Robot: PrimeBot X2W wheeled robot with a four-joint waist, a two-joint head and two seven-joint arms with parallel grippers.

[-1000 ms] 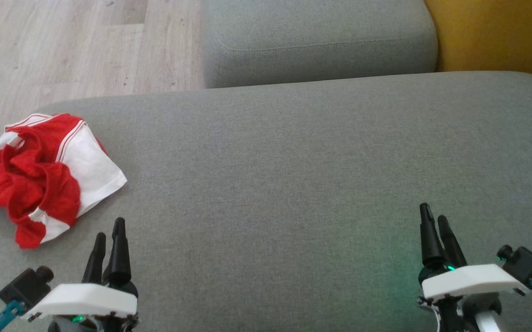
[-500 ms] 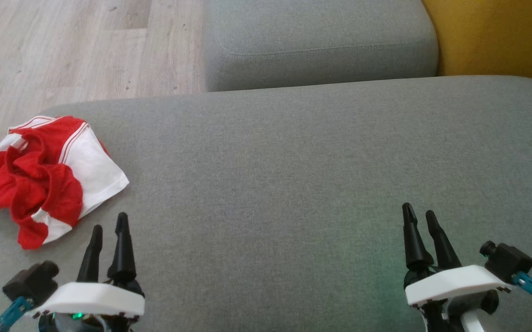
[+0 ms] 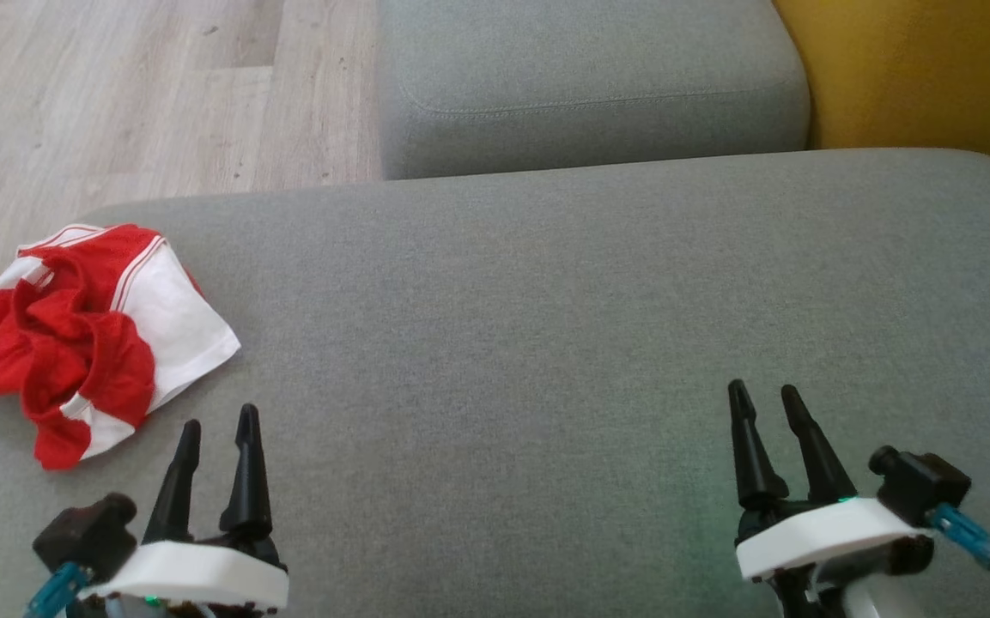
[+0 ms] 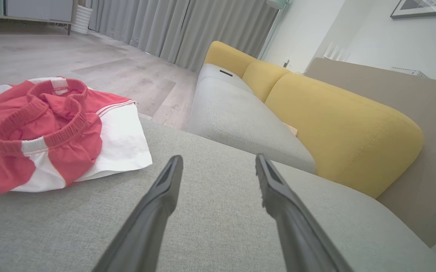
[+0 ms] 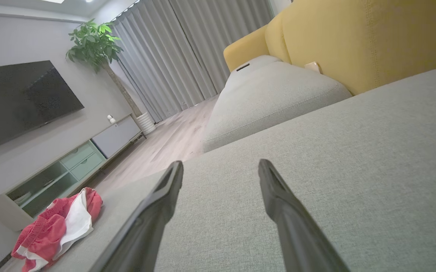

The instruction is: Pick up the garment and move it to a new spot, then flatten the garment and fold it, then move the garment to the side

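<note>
A crumpled red-and-white garment [image 3: 82,335] lies in a heap at the far left edge of a broad grey seat cushion [image 3: 503,300]. Its elastic waistband is bunched on top, and a white panel spreads flat toward the middle of the cushion. Just to its right and nearer the robot, the left gripper [image 3: 220,418] is poised over the cushion. Its two dark fingers stand apart and hold nothing, and the tips are near the garment's white corner but not touching it. A wide stretch of bare grey fabric lies between the two arms. At the right, the right gripper [image 3: 762,389] hangs over the cushion, fingers likewise spread and empty, well apart from the garment. Beyond the cushion, pale wood flooring [image 3: 117,103] shows at upper left, a second grey cushion [image 3: 589,77] sits at top centre, and a mustard-yellow backrest [image 3: 915,69] occupies the upper right corner. Seen from the right wrist, a wall-mounted television [image 5: 21,98], a leafy plant [image 5: 95,41] and grey curtains [image 5: 187,49] line the room behind.
</note>
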